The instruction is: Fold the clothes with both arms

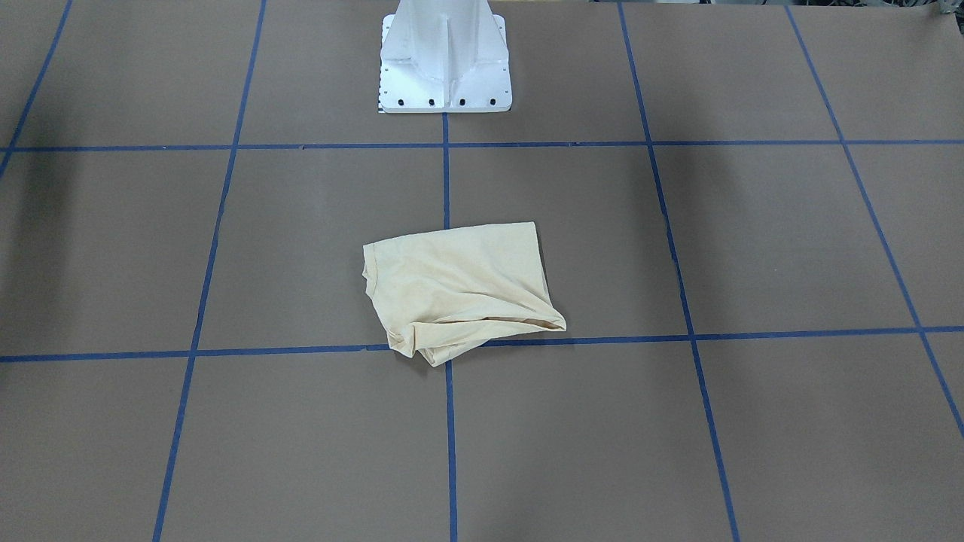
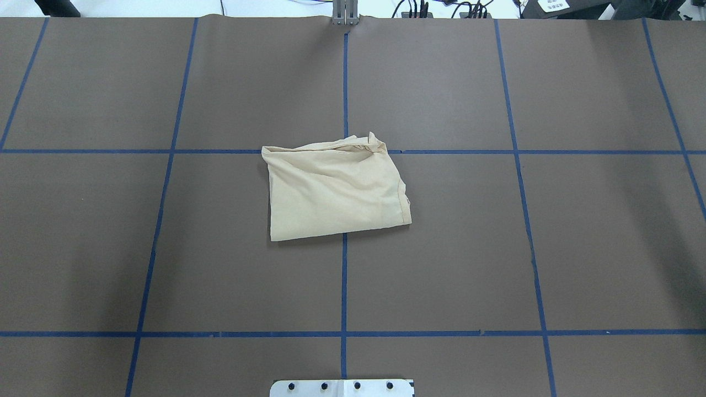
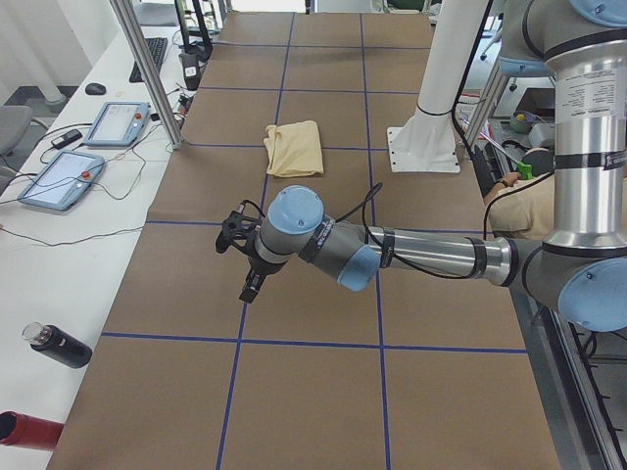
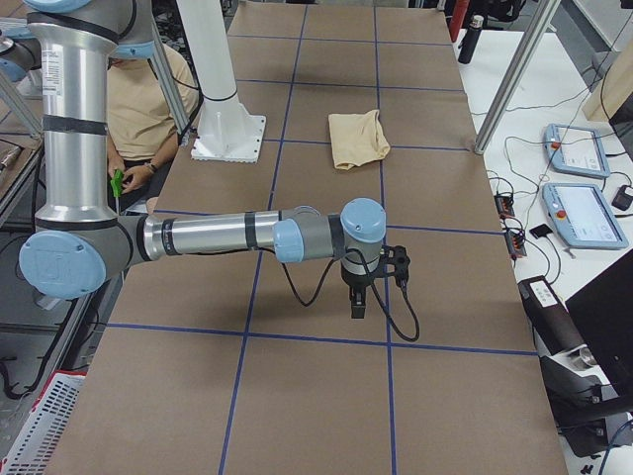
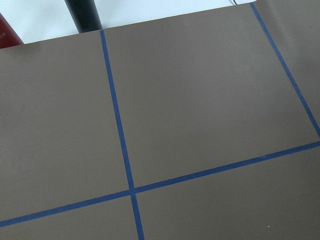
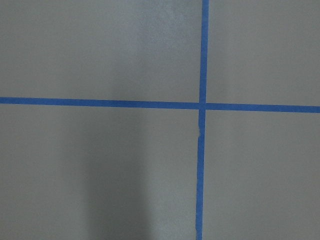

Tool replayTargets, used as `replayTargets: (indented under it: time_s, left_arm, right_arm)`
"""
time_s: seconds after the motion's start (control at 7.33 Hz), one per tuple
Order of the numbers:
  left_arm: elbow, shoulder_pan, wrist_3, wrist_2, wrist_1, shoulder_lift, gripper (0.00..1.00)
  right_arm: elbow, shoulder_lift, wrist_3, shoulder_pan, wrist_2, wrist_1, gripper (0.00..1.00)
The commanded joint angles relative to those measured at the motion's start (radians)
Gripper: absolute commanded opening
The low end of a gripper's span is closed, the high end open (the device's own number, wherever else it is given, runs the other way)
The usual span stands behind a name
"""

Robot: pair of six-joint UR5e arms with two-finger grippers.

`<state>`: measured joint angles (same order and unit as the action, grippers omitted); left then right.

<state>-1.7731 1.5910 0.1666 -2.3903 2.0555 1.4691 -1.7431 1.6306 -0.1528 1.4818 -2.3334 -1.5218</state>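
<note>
- The table (image 2: 165, 248) is covered in brown sheeting, which blue tape lines divide into large squares.
- The left arm (image 3: 431, 257) reaches out over the table's left end, well apart from the shirt. Its wrist camera sees bare sheeting, a tape crossing and the bench edge with the two bottles.
- The right arm (image 4: 218, 236) is stretched the same way over the right end, also well away from the shirt. Its wrist camera sees only sheeting and tape.
- The white pedestal (image 1: 444, 68) stands at the robot's edge of the table, on the centre line.
- A seated person in a tan shirt (image 4: 148, 99) is behind the pedestal, off the table.
- The T-shirt (image 2: 333, 190) lies at the table's centre, folded into a rough rectangle with a plain side up. It covers the centre tape line, and its bunched far edge touches a cross line.
- A white slatted basket (image 4: 40, 426) sits below the table's edge; what it holds cannot be seen.
- Two pendant tablets (image 3: 61, 178) lie on the white side bench.
- A black bottle (image 3: 59, 345) and a red bottle (image 3: 24, 431) lie on the same bench; their contents cannot be told.
- The left gripper (image 3: 245, 279) points down well above the sheeting; its fingers are spread.
- The right gripper (image 4: 358, 302) also points down, and its fingers are spread too.
</note>
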Motion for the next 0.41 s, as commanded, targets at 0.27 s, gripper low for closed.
replayTargets:
  time_s: [0.27]
  left_arm:
    - [-0.003,0.0,-0.001,0.0,0.0,-0.001,1.0]
  right_arm:
    - [-0.001,0.005,-0.001,0.0,-0.015,0.0,1.0]
